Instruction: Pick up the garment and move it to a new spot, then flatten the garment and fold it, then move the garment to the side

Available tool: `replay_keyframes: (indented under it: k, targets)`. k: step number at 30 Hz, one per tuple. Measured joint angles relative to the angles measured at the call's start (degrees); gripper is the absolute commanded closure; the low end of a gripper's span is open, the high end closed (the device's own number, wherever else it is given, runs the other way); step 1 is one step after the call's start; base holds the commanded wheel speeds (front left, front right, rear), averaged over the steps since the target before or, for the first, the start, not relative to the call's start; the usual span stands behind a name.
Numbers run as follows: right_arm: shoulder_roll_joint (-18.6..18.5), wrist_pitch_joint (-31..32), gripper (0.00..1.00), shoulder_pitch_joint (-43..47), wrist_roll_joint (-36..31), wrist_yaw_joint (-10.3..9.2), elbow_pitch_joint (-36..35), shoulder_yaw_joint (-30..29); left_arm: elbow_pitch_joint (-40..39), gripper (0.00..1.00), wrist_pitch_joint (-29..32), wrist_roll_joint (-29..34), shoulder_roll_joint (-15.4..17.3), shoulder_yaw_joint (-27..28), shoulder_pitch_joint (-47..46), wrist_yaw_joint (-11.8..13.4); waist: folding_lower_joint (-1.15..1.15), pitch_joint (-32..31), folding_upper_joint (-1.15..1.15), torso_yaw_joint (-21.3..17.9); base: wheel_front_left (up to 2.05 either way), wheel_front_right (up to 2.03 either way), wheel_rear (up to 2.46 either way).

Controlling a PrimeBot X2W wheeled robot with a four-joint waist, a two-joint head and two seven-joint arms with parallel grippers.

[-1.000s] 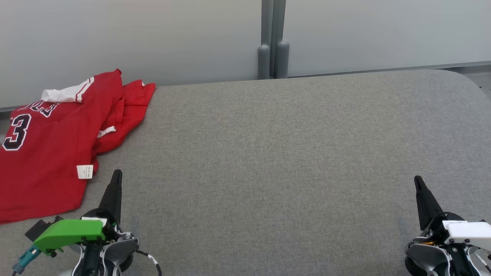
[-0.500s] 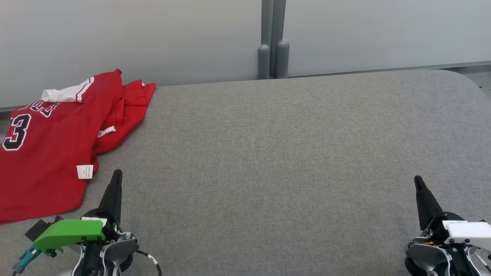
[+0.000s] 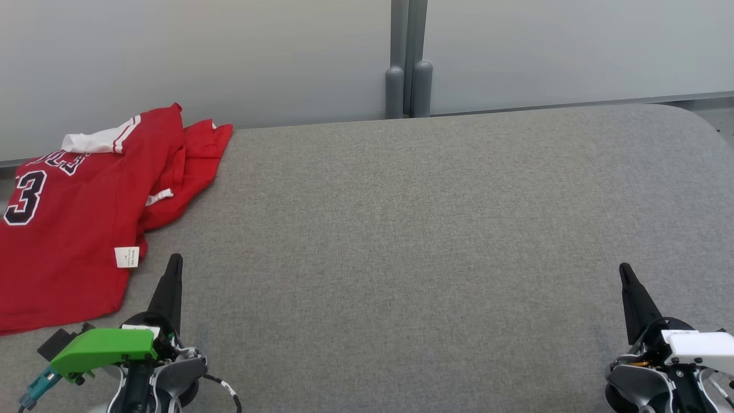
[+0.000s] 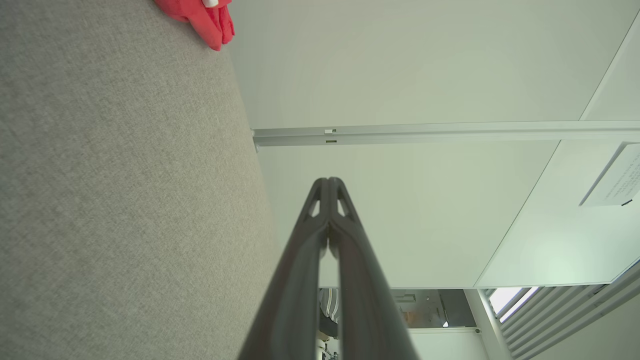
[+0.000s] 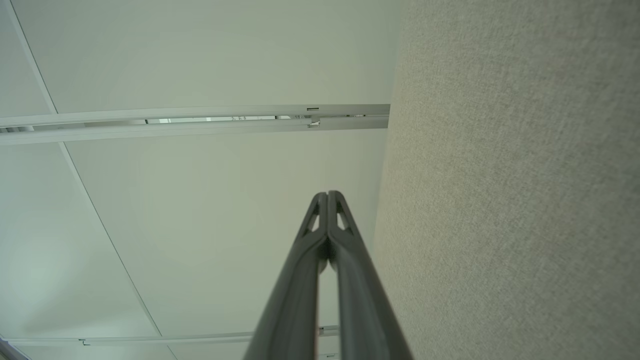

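Head view: numbered red garment (image 3: 74,229) — left wrist view: its corner (image 4: 212,25).

Nothing has visibly shifted across the head views. The crumpled red jersey with white trim (image 3: 74,229) at the left of the frame, the left gripper (image 3: 175,261) at lower left and the right gripper (image 3: 624,268) at lower right all lie exactly as before.
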Motion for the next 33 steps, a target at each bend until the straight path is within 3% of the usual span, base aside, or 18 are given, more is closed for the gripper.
replay_keyframes:
  k: [33]
  targets:
    - [0.0, 0.0, 1.0, 0.0, 0.0, 0.0, 0.0, 0.0, 0.0, 1.0, 0.0, 0.0, 0.0, 0.0, 0.0, 0.0, 0.0, 0.0, 0.0, 0.0, 0.0, 0.0, 0.0]
